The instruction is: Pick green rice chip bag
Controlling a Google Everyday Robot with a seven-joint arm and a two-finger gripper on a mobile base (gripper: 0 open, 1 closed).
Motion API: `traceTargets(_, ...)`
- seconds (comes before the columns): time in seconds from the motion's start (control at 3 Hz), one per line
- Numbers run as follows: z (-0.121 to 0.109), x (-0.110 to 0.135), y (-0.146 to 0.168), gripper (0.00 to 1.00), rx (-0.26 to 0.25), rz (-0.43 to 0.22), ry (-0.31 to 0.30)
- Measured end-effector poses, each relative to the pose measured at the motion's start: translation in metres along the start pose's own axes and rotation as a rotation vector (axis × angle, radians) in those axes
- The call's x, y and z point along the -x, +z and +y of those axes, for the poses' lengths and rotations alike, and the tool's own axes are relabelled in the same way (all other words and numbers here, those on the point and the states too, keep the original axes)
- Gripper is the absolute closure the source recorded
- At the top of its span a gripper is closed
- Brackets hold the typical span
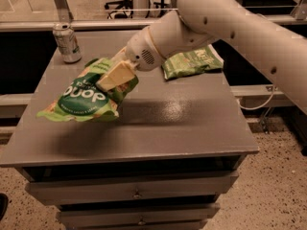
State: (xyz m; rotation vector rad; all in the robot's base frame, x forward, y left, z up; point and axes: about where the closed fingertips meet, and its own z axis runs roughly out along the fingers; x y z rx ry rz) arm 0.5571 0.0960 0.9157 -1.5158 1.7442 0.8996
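Grey cabinet top [182,123], tool [115,75] clamped on green rice chip bag [81,102] held above it, can [67,43] behind.

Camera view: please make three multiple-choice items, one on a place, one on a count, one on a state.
1. Where is the silver drink can?
A. far left corner of the grey metal table
B. near right corner
C. near left corner
2. How many green bags show?
A. one
B. two
C. four
3. How is the gripper?
A. open on the table
B. shut on the large light-green chip bag
C. shut on the can
1 A: it stands at the far left edge.
2 B: the held bag and a smaller dark green flat packet partly behind the arm.
3 B: the gripper, over the table's left part, pinches the bag's top.
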Motion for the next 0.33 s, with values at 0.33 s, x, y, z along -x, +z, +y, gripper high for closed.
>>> traceTargets(0.33, -0.0064, 0.0067, -0.013, 1.0, -0.05, -0.045, 0.011)
